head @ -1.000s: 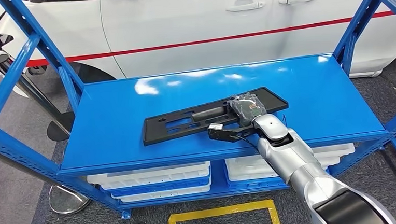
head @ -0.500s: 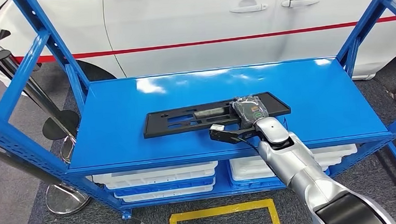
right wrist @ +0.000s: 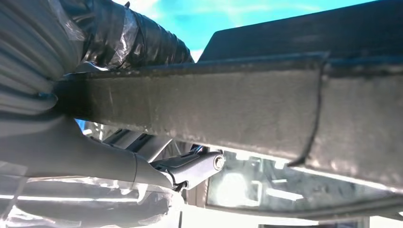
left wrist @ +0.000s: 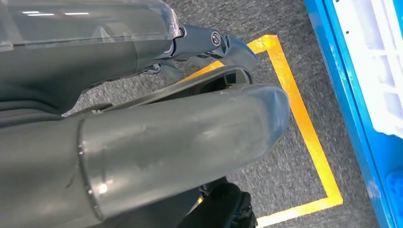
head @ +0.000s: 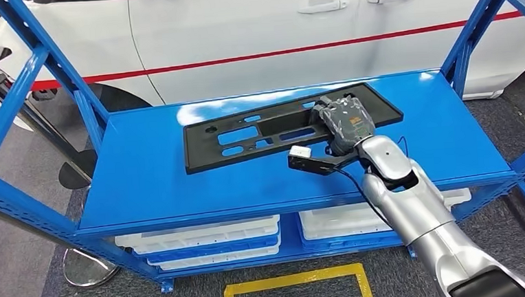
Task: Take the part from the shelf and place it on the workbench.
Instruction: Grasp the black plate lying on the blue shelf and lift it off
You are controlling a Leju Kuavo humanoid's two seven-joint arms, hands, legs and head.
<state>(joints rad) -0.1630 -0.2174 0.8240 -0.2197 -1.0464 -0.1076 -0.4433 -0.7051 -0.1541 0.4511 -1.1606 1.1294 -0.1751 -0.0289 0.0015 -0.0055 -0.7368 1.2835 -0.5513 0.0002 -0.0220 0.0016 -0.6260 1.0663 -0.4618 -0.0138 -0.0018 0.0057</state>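
Observation:
The part (head: 259, 131) is a long flat black plate with several cut-outs. My right hand (head: 344, 121) grips it near its right end, fingers wrapped over the top face. The plate hangs tilted above the blue shelf top (head: 152, 183), with its shadow below it. In the right wrist view the part's edge (right wrist: 214, 109) runs across close up, clamped between my dark taped fingers (right wrist: 123, 40) and my thumb (right wrist: 95, 159). My left hand (left wrist: 142, 142) hangs over the floor and holds nothing.
Blue uprights (head: 470, 36) stand at both ends of the shelf. A white car (head: 273, 24) is parked close behind it. White trays (head: 203, 238) fill the lower level. A yellow floor marking (head: 295, 281) lies in front, and a round post base (head: 88, 266) sits at the left.
My right hand has lifted the part off the shelf top and carried it up and slightly back, so it now hangs tilted. The view has shifted a little.

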